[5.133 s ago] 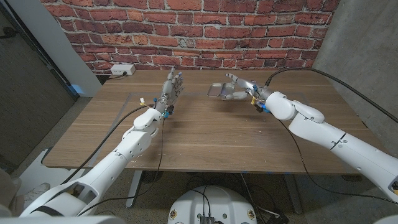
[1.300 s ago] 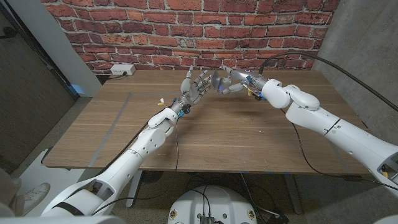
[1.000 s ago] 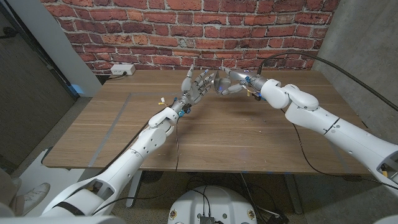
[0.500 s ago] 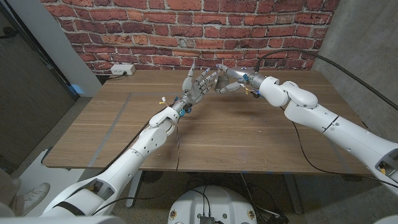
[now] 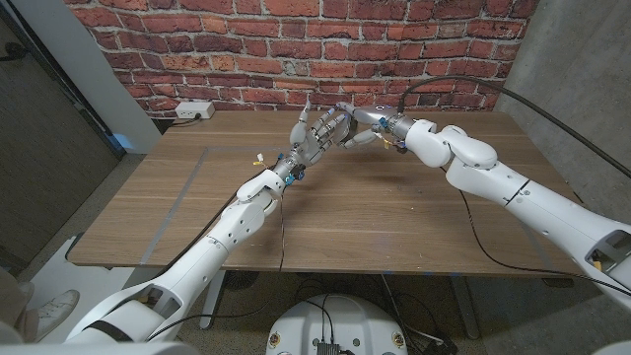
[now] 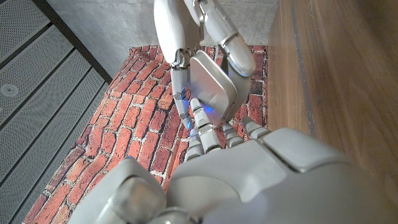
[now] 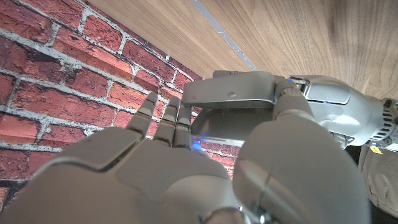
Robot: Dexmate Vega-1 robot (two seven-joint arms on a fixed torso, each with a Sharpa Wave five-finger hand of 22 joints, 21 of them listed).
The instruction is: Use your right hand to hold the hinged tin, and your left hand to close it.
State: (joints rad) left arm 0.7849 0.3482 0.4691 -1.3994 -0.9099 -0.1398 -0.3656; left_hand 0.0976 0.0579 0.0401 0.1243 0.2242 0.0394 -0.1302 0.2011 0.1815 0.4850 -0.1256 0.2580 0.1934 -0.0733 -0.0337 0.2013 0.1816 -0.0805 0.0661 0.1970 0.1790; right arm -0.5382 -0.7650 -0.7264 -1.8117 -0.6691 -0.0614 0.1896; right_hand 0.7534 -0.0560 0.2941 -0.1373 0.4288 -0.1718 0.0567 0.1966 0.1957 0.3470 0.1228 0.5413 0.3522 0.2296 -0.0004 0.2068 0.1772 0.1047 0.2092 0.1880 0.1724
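My right hand (image 5: 367, 126) holds the small silver hinged tin (image 6: 212, 92) in the air above the far middle of the table (image 5: 325, 212). It grips the tin by its edges, as the left wrist view shows. My left hand (image 5: 315, 136) stands against the tin from the other side, fingers spread upward. In the right wrist view, a left fingertip (image 7: 290, 94) presses on the tin's lid (image 7: 231, 93), which lies folded down close over the base (image 7: 235, 122). I cannot tell whether a gap is left. In the head view the two hands hide most of the tin.
A white power strip (image 5: 194, 110) lies at the table's back left, by the red brick wall (image 5: 296, 39). Grey tape lines (image 5: 200, 170) cross the left half of the table. A black cable (image 5: 463, 212) hangs from my right arm over the table.
My right hand has kept the open tin in the air and moved it a little. My left hand came over to meet it, and the lid has swung down toward the base.
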